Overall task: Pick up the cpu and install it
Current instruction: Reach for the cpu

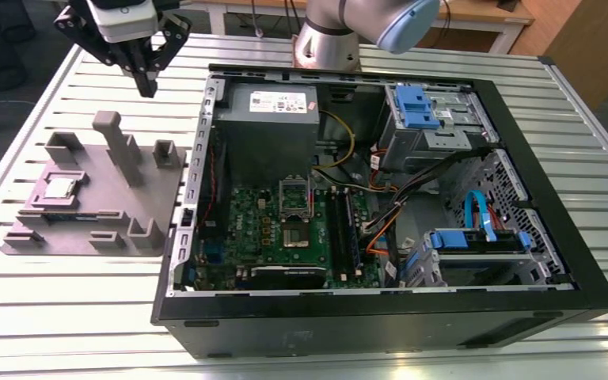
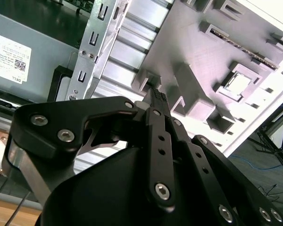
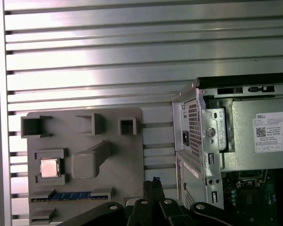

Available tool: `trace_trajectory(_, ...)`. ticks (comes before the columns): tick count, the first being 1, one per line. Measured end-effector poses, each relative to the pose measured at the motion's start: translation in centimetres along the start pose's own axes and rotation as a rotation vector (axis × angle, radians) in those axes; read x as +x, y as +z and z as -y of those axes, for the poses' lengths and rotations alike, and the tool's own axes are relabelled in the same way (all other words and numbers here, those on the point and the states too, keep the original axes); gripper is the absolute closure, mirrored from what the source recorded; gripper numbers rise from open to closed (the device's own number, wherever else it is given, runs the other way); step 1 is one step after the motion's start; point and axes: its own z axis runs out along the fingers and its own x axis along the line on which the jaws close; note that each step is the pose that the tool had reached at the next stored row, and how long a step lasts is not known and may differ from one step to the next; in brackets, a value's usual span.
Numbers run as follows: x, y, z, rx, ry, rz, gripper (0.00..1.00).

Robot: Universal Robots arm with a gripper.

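The cpu [image 1: 59, 188] is a small silver square lying flat in a recess of the grey holder block [image 1: 146, 198], at the exterior view's left beside the open computer case. Both wrist views show the cpu [image 2: 237, 83] [image 3: 49, 167] in that recess. My gripper [image 1: 146, 85] hangs high above the table behind the holder, well apart from the cpu, with its black fingers [image 2: 155, 96] closed together and nothing between them. On the green motherboard [image 1: 267, 237] the cpu socket [image 1: 295, 199] stands with its frame raised.
The open black computer case [image 1: 557, 237] takes up the middle and right of the slatted metal table [image 1: 72, 317]. Inside are a grey power supply [image 1: 267, 111], blue drive brackets [image 1: 415, 107] and loose cables. A tall grey post rises from the holder block.
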Motion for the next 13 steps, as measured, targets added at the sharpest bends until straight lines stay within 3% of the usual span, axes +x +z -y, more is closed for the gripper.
trace_trajectory(3,0.32,0.05,0.02,-0.0001,0.000,-0.0005,0.89)
trace_trajectory(10,1.09,0.25,0.10,0.0010,0.000,-0.0128,0.89)
trace_trajectory(13,1.15,0.27,0.10,0.0011,0.000,-0.0136,0.89)
